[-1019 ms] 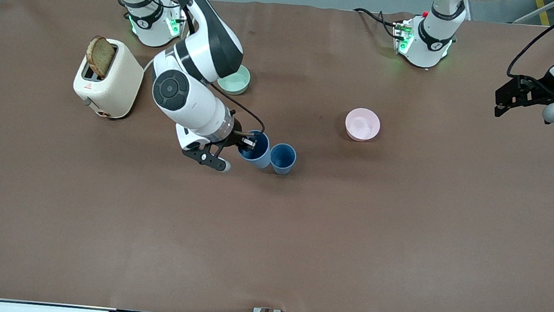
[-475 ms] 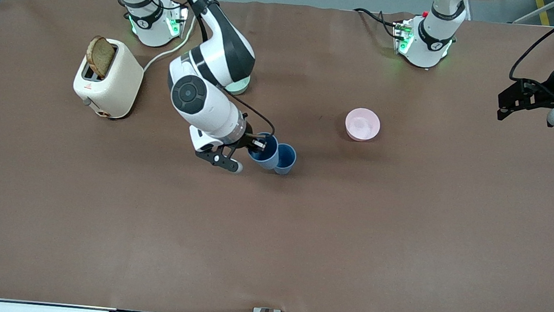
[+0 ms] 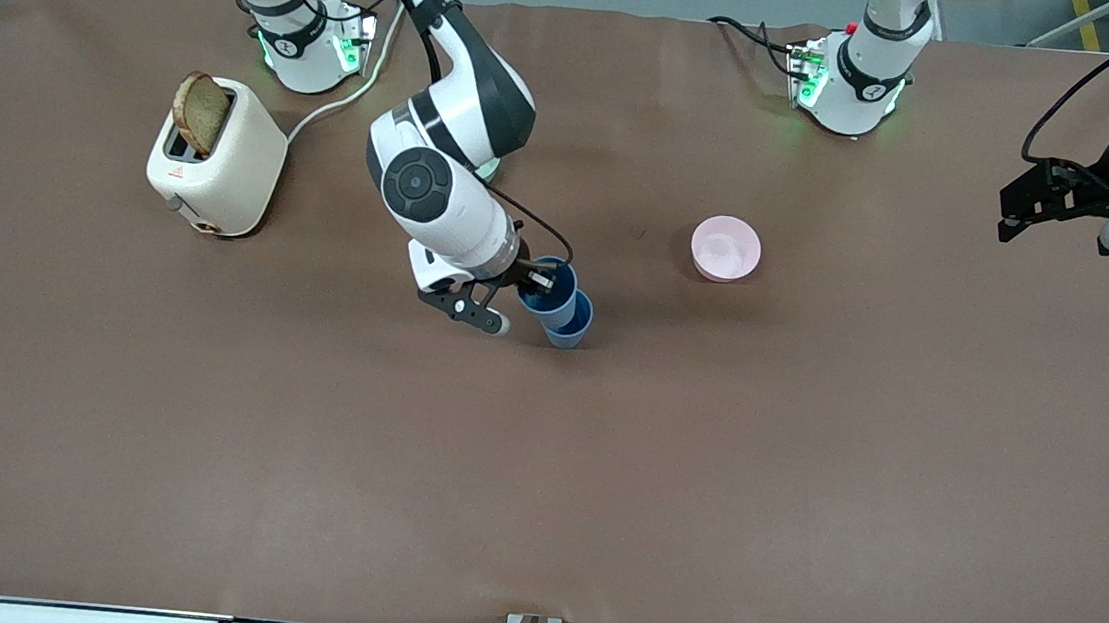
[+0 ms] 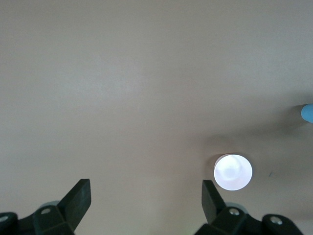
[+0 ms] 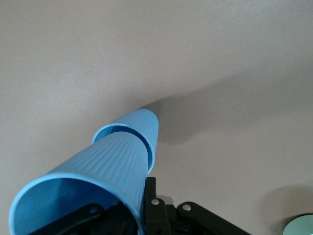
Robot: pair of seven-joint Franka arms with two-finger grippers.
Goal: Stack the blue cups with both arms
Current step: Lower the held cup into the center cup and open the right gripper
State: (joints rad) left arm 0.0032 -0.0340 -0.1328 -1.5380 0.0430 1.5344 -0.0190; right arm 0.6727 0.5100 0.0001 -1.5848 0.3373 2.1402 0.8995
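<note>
Brown mat covers bench [image 3: 202, 441]; toaster [image 3: 217, 157] with bread toward right arm's end. Right claw [image 3: 534, 281] pinches rim of held blue cup [image 3: 548, 289], its base over mouth of standing blue cup [image 3: 570, 325]. Left claw [image 3: 1026, 202] waits spread, raised over left arm's bench end. Left wrist view shows pink bowl [image 4: 233, 172]; right wrist view shows held cup's base entering standing cup.
</note>
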